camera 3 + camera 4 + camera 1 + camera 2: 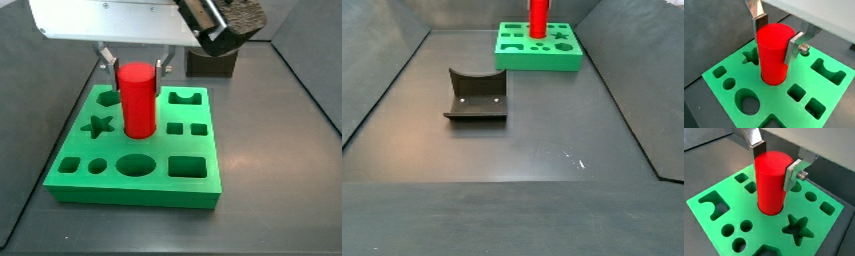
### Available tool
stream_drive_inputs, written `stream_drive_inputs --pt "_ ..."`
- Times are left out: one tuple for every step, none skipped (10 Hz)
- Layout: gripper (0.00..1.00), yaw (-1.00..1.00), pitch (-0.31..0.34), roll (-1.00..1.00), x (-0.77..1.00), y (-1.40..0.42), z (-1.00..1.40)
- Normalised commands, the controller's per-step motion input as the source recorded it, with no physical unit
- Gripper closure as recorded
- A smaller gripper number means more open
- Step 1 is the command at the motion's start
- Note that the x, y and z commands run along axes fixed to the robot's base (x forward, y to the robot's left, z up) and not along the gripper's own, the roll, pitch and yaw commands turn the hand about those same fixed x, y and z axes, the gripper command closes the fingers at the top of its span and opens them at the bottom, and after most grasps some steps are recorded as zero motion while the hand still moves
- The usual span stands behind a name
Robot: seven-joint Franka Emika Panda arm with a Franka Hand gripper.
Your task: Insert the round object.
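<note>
The round object (774, 52), a tall bright red cylinder, stands upright with its lower end in a round hole near the middle of the green block (775, 98). It shows in both wrist views (771, 183) and both side views (136, 100) (539, 15). My gripper (775, 45) is over the block with its silver fingers on either side of the cylinder's upper part, pads against it, shut on it. It also shows in a wrist view (773, 173) and a side view (135, 72). Most of the cylinder stands above the block's top face.
The green block (134, 195) has several other cut-outs: a star, an oval, circles, squares and a notched slot. The dark fixture (476, 95) stands on the grey floor apart from the block (539, 60); it also shows in a side view (214, 65). Dark walls border the floor.
</note>
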Motion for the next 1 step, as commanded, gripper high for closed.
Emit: stream_drive_inputs --pt "1.00 0.00 0.000 0.00 0.00 0.00 0.00"
